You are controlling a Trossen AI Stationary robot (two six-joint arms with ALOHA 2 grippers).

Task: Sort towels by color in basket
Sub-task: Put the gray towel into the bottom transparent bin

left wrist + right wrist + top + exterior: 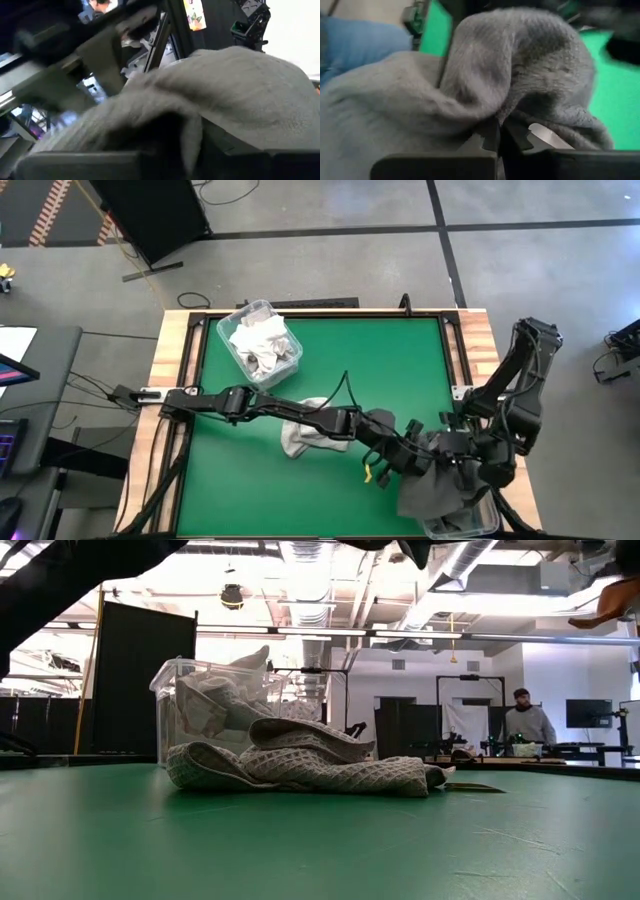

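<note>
The right gripper (497, 142) is pinched tight on a dark grey towel (520, 65), its two dark fingers meeting with a fold of the plush, fuzzy cloth caught between them. Seen from above, this towel (440, 485) hangs in a soft crumpled heap over a clear plastic bin (470, 525) at the near right corner of the counter (380, 360), hiding most of the bin. The left gripper (395, 463) reaches across the green counter to the same dark grey towel; its wrist view is filled with draped grey cloth lying over the fingers, and they are slightly open. Behind the left arm, near the middle of the counter, lies a pale grey towel (305, 435) with a waffle weave, bunched in loose folds, partly crossed by the arm. Farther back to the left stands a second clear plastic bin (262, 343), square with rounded corners, holding crumpled white towels (258, 340). The counter has a flat green mat framed by pale wood edges. In the level view a person (528, 723) stands well beyond the counter.
</note>
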